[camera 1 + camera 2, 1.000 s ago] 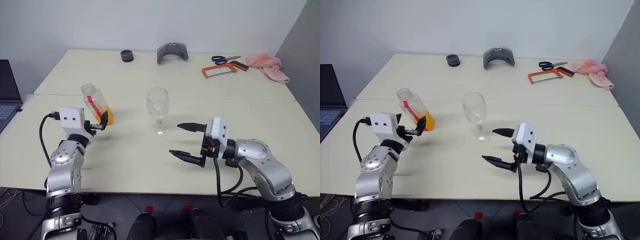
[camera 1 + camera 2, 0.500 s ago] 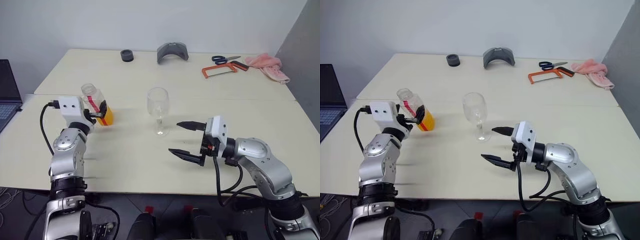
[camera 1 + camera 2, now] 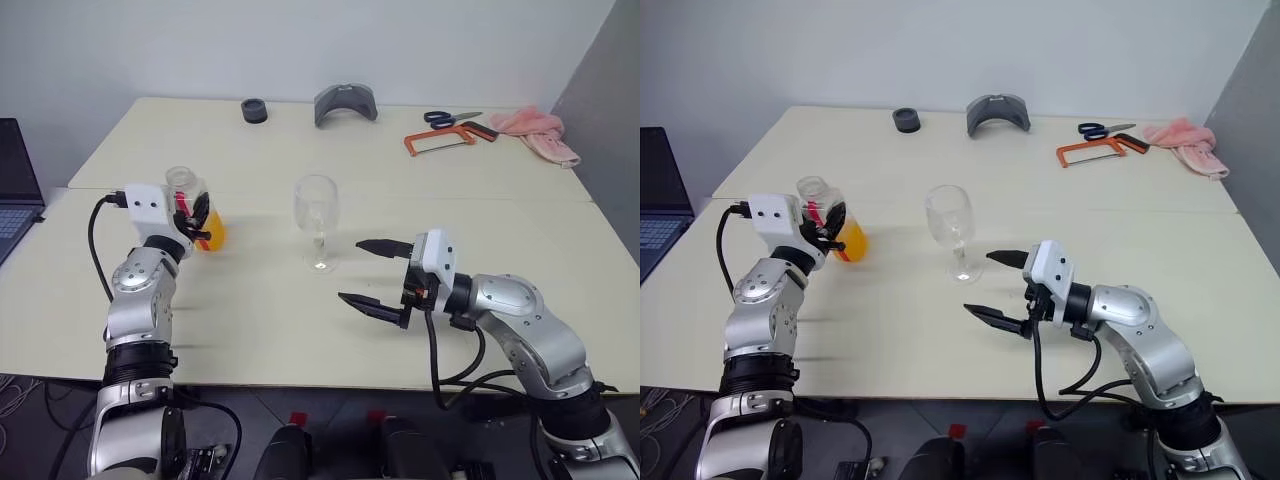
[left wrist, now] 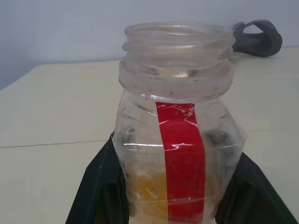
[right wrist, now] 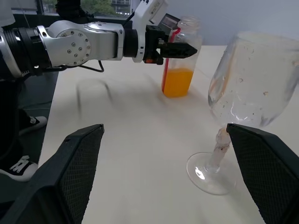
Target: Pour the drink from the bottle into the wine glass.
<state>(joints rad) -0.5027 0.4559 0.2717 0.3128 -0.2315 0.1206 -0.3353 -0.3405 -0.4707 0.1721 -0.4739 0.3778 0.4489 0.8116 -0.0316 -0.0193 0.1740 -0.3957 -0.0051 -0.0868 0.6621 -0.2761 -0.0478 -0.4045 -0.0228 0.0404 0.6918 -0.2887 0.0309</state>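
Left gripper [image 3: 830,232] clamped on small clear square-sided plastic bottle [image 3: 828,222], uncapped, upright, with orange drink [image 3: 848,243] low inside, on cream table [image 3: 940,320]. Empty clear stemmed wine glass [image 3: 951,232] standing mid-table. Right gripper [image 3: 992,288] spread wide just beside glass, holding nothing.

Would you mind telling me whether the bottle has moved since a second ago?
No. The bottle was upright; it is still upright, its base staying put relative to the wine glass.

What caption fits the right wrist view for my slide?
Left gripper shut on the uncapped bottle of orange drink, empty wine glass nearby.
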